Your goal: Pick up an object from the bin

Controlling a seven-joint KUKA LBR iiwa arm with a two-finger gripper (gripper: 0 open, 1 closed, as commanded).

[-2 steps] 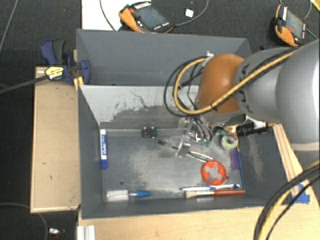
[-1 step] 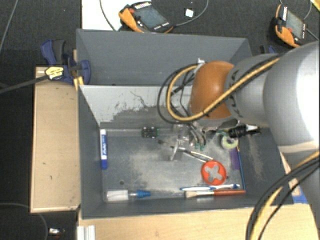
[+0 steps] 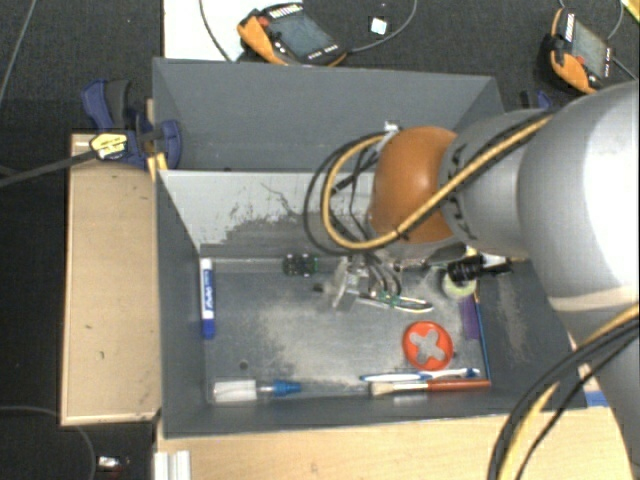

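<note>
Small dark gadget (image 3: pixel 298 265) lies just left of the jaws; a red disc (image 3: pixel 428 344) sits to their right. Likely the approach step. Whether the jaws are open cannot be told. The next move calls for centring, then descending.

Arm (image 3: pixel 570 198) cut off by right and bottom edges. Its orange cover (image 3: pixel 415 183) and looped cables (image 3: pixel 335 208) hide the bin's (image 3: pixel 250 118) rear right corner. Pincer (image 3: pixel 352 286) partly under the cables, outline hard to separate from clutter beneath. Small dark object (image 3: pixel 298 265) by rear wall too small to identify. White-and-yellow round thing (image 3: pixel 460 280) partly under arm. Purple stick (image 3: pixel 468 318) on right wall, upper end covered.
</note>
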